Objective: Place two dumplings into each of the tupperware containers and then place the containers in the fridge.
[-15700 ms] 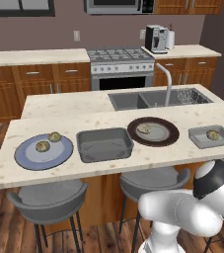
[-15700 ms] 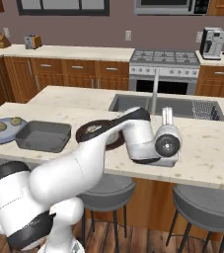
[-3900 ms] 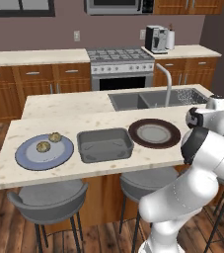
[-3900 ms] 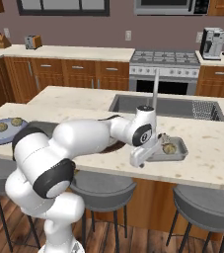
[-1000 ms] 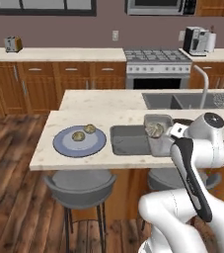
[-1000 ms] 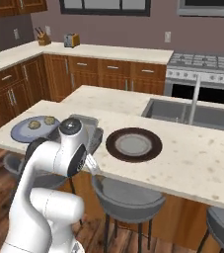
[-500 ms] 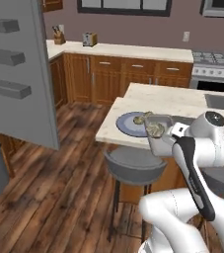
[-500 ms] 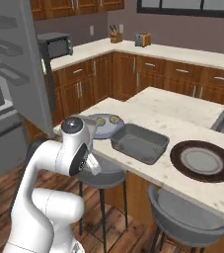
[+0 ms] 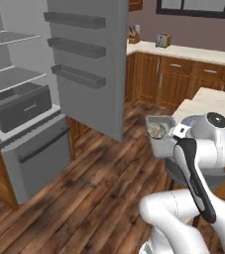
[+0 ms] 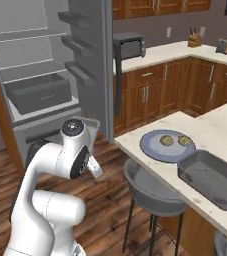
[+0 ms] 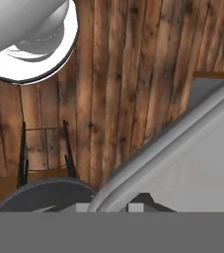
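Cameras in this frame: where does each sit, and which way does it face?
Left base view: behind the arm, left side, facing the open grey fridge; the white arm carries a smoky grey tub holding a tan dumpling.
Right base view: behind, right side, facing that fridge and the pale counter; arm at lower left.
Hand view: looking down the tool at the wooden floor, along the tub's rim.
Both base views share the fridge.

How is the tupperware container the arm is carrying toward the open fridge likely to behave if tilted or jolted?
The tupperware container looks like a shallow rigid tub, so it will probably keep its shape. It has no lid, and the dumpling inside is rounded, so a tilt could roll it out. The pincer seems to hold just one edge, so the tub may sag or swing.
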Available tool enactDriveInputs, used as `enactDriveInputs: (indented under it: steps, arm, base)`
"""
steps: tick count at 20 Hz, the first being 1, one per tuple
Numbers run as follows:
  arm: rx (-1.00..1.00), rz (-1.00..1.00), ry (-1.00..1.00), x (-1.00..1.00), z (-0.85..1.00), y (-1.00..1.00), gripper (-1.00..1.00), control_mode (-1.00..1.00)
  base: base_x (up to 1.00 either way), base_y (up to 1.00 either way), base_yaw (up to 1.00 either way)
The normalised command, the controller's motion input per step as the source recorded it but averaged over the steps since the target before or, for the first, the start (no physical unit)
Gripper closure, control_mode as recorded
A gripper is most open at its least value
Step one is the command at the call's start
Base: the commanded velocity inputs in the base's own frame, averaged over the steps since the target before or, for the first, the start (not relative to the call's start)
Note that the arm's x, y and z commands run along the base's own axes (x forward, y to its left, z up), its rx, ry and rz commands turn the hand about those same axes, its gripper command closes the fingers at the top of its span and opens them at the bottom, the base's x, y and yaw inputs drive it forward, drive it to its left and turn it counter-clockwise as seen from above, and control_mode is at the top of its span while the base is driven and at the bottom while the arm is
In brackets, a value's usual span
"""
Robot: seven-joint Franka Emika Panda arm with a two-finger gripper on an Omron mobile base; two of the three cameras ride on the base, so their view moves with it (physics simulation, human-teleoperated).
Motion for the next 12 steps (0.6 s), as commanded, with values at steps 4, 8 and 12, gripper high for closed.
enactDriveInputs:
  steps: [4,8,12]
  arm:
    - [0.0,0.0,0.0,0.0,0.0,0.0,1.0,1.0]
    - [0.0,0.0,0.0,0.0,0.0,0.0,1.0,1.0]
    - [0.0,0.0,0.0,0.0,0.0,0.0,1.0,1.0]
  base:
    - [0.36,0.51,0.55]
    - [0.56,0.4,0.52]
    - [0.72,0.25,0.49]
